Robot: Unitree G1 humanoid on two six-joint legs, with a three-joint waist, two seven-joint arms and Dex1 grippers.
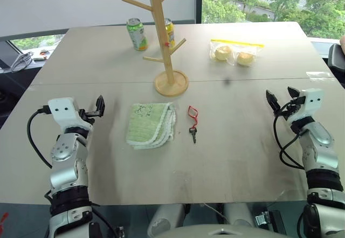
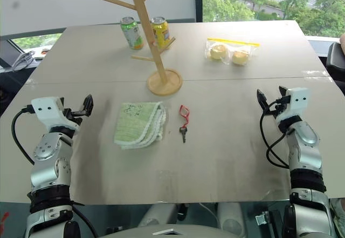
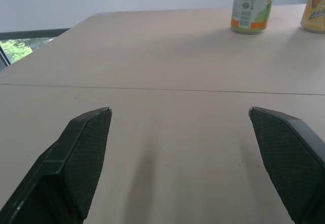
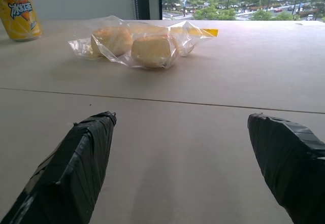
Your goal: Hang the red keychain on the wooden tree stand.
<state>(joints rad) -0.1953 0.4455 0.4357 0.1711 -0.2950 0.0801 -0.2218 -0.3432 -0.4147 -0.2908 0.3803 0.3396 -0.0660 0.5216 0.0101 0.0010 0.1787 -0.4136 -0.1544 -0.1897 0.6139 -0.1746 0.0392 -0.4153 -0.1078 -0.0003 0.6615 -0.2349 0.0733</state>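
The red keychain (image 1: pixel 192 115), a red cord loop with a small dark key, lies flat on the table in the middle, just right of a green cloth. Behind it stands the wooden tree stand (image 1: pixel 162 38), upright on its round base, with nothing on its pegs. At the table's left edge my left gripper (image 1: pixel 96 111) is open and empty, well to the left of the keychain. My right gripper (image 1: pixel 282 95) is also open and empty, at the right side of the table. Both point forward, just above the tabletop, with bare table between their fingers (image 3: pixel 81 158) (image 4: pixel 86 163).
A folded green cloth (image 1: pixel 151 124) lies left of the keychain. A green can (image 1: pixel 137 34) and a yellow can (image 1: pixel 169 32) stand behind the stand. A clear bag of buns (image 1: pixel 234 52) lies at the back right. The table's seam runs across the middle.
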